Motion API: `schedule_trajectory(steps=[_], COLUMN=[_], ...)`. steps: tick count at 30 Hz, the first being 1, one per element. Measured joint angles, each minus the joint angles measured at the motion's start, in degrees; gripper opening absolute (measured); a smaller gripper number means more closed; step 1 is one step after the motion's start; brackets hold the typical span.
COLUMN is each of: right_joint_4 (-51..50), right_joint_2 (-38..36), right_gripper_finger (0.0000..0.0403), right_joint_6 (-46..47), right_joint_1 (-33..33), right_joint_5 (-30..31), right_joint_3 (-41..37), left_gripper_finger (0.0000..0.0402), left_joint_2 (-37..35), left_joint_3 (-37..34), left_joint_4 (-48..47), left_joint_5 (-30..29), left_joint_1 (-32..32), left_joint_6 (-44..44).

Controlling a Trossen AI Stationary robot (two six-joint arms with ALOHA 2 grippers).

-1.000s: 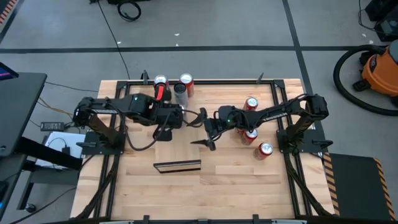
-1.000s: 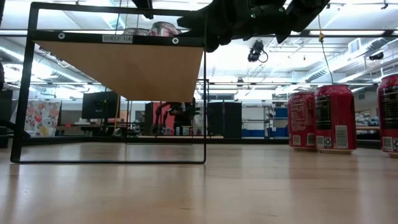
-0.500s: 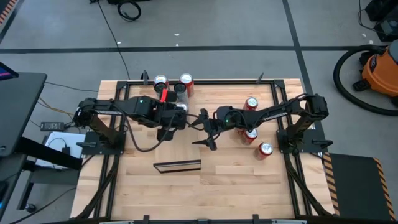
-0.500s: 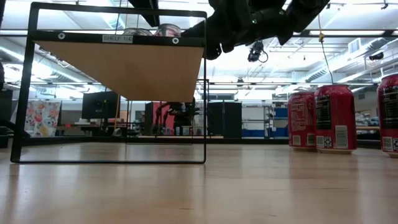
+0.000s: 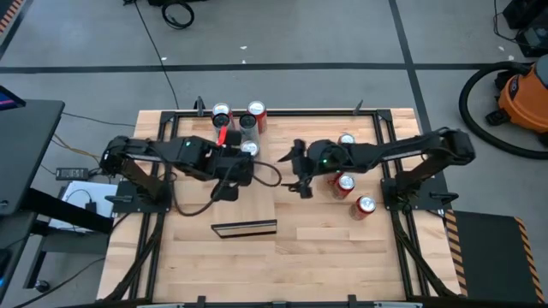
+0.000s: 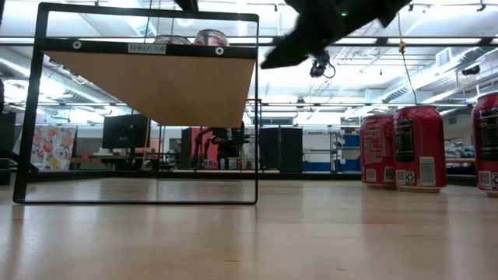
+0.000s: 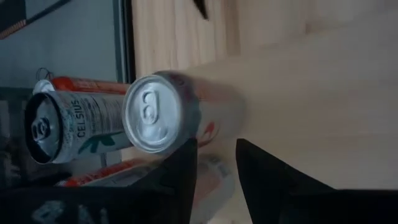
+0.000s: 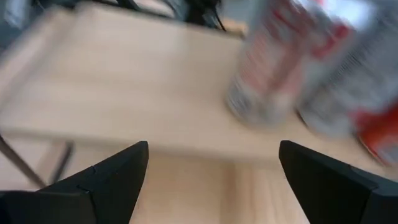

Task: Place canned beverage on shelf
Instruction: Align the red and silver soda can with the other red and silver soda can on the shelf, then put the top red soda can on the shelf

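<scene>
- Hovering above the table, the left gripper sat just near of the cans on the shelf, its fingers narrow and holding nothing.
- Cans stood in a cluster on the shelf at the far edge, left of centre: two black-topped cans and three silver-topped cans, one of the silver-topped ones closest to the left gripper.
- From the left wrist, the closest can was right in front of the fingers, apart from them, with a Celsius can beside it.
- The right gripper hung mid-table, fingers spread wide and empty.
- Four red cans stood on the table at the right, under and beside the right arm.
- The shelf's black front frame stood upright on the table, nearer than both grippers.
</scene>
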Motion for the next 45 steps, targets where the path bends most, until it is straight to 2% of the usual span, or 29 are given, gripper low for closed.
schedule_trajectory(steps=[5,11,18,23,30,36,45], right_joint_4=[-14.23,-29.34,-36.94,-40.98,-43.45,-47.22,-54.43], right_joint_2=[-5.93,-10.71,-9.87,-6.32,-5.34,-5.35,-5.44], right_gripper_finger=[0.0372,0.0372,0.0372,0.0372,0.0374,0.0374,0.0374], right_joint_6=[1.32,5.52,6.03,6.56,5.82,7.76,12.08], right_joint_1=[-3.13,-12.34,-26.49,-32.51,-34.04,-34.63,-35.52], right_joint_5=[6.8,8.69,7.94,9.19,14.82,11.91,11.06], right_joint_3=[0.0,0.01,0.02,0.01,0.02,0.02,0.04], left_gripper_finger=[0.0121,0.0121,0.0121,0.0121,0.0121,0.0121,0.0121], left_joint_2=[-0.09,0.04,0.04,0.04,0.04,0.04,0.04], left_joint_3=[0.45,0.45,0.45,0.45,0.45,0.45,0.45], left_joint_4=[1.8,2.13,2.47,2.61,2.61,2.61,2.61], left_joint_5=[-0.2,-0.38,-0.5,-0.55,-0.59,-0.63,-0.63], left_joint_1=[-2.11,-2.29,-2.28,-2.28,-2.27,-2.26,-2.27], left_joint_6=[-4.57,-8.85,-9.57,-9.65,-9.67,-9.65,-10.11])
